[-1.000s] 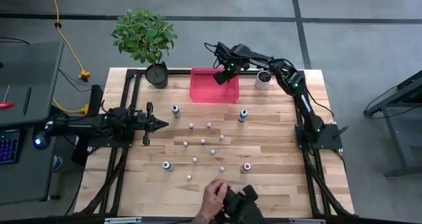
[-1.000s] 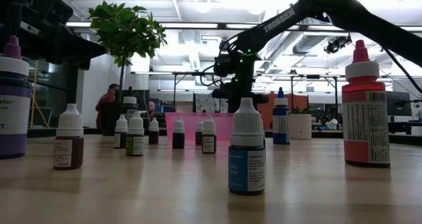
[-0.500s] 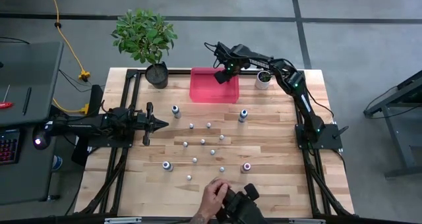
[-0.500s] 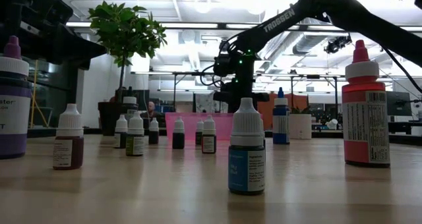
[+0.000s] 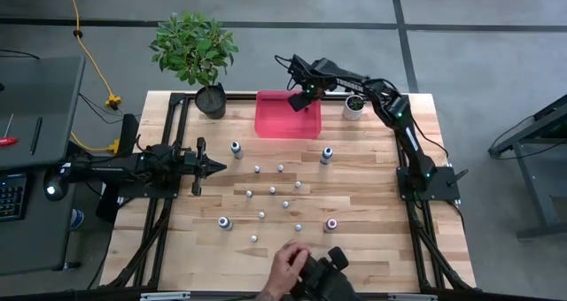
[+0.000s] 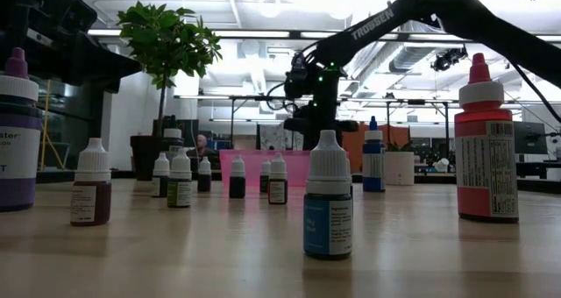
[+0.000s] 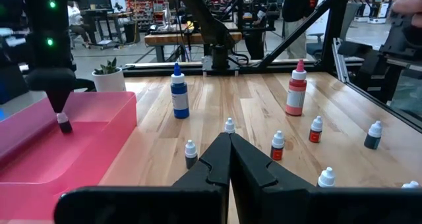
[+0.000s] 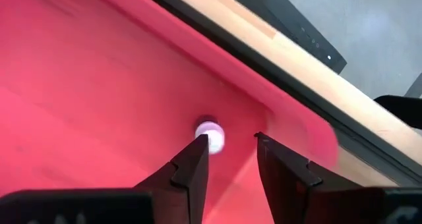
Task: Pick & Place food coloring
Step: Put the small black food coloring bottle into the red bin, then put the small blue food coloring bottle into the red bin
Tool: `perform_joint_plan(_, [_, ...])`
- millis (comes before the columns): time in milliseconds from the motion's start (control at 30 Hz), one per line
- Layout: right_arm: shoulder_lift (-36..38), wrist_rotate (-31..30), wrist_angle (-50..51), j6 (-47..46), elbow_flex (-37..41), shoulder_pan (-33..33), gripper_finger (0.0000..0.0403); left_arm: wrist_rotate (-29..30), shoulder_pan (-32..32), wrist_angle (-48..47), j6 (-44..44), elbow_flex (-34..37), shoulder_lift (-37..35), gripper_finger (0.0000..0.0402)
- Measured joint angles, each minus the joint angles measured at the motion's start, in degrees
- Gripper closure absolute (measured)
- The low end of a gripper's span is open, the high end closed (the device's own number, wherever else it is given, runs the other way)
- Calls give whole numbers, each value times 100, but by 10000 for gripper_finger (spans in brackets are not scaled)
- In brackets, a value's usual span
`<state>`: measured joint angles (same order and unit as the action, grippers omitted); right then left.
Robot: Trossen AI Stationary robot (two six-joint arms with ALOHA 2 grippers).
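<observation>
While the left gripper (image 5: 211,166) rests closed and idle near the left edge of the pale wooden table (image 5: 372,195), the right gripper (image 5: 299,98) hangs over the shallow pink plastic tray (image 5: 275,124) at the table's far edge. Its fingers stand apart in the right wrist view, with a tiny white-capped food coloring bottle (image 8: 210,136) just beside one tip above the tray floor, though contact cannot be told. Judging by this pose, the bottle is being let go so it lands inside the tray. More small whitish bottles (image 5: 272,190) and larger blue (image 5: 326,154) and red (image 5: 331,223) ones stand scattered mid-table, awaiting collection.
</observation>
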<state>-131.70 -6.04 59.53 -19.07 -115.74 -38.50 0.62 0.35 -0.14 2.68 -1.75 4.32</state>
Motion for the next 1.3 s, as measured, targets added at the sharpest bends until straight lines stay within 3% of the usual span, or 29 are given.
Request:
perform_joint_plan(300, [425,7,101,8,0,149,283,0,0,0,2,0,0,401])
perform_joint_plan(500, [1039,-3,179,563,0,580,284,0,1,0,2,0,-1,401])
perform_joint_plan(900, [2275,56,1169,1569,-2,2092,284,-2,-1,0,2,-1,0,401])
perform_joint_plan(1300, [2435,191,2136,1512,4,3643,284,-4,2,0,2,-1,-1,401])
